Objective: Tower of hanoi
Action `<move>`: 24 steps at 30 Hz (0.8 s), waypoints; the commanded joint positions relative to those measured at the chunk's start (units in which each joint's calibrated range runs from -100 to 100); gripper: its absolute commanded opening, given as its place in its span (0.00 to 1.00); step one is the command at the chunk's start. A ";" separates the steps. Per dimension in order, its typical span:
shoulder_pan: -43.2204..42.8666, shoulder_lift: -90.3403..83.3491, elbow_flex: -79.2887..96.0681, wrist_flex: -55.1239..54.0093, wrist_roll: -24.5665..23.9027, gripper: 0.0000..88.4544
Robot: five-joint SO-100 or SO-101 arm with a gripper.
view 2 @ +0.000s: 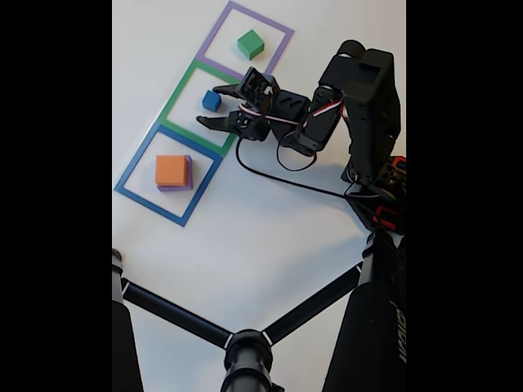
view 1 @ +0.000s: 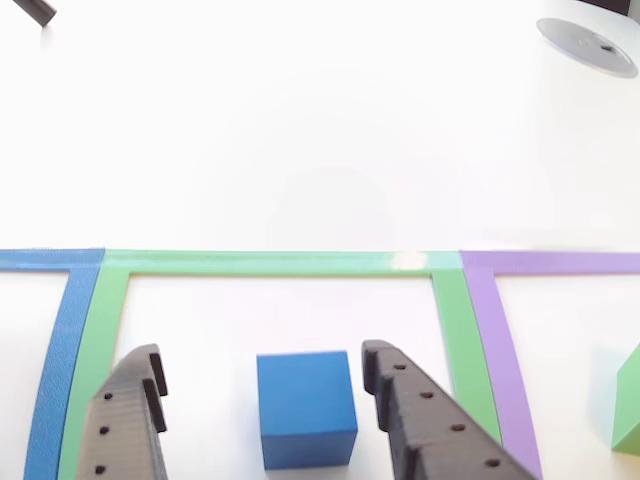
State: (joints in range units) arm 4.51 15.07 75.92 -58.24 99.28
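Small blue cube (view 1: 306, 408), matte, sharp-edged

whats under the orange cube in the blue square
A flat purple block lies under the orange cube inside the blue tape square. Only its right and lower edges peek out in the fixed view; the rest is covered, so anything beneath cannot be seen.

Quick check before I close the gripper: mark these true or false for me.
1. The small blue cube sits between the open fingers of the black gripper. True.
2. The blue cube lies in the purple tape square. False: it lies in the green tape square.
3. The green cube is in the purple square. True.
4. The orange cube sits directly on the table. False: it rests on a purple block.
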 commanded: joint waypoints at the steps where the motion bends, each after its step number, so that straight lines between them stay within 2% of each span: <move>1: -1.05 -14.54 1.08 8.20 0.72 0.24; 5: -0.38 -29.40 1.26 23.18 0.72 0.21; 11: 2.40 -50.07 2.26 45.37 0.72 0.00; 14: 5.18 -60.25 3.45 56.30 0.72 0.00; 17: 7.96 -70.50 0.45 72.82 0.72 0.00; 22: 12.46 -78.74 -18.92 105.85 0.72 0.00; 24: 14.96 -79.30 -26.74 115.00 0.72 0.00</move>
State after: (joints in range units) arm 15.16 -60.24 65.38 35.19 99.64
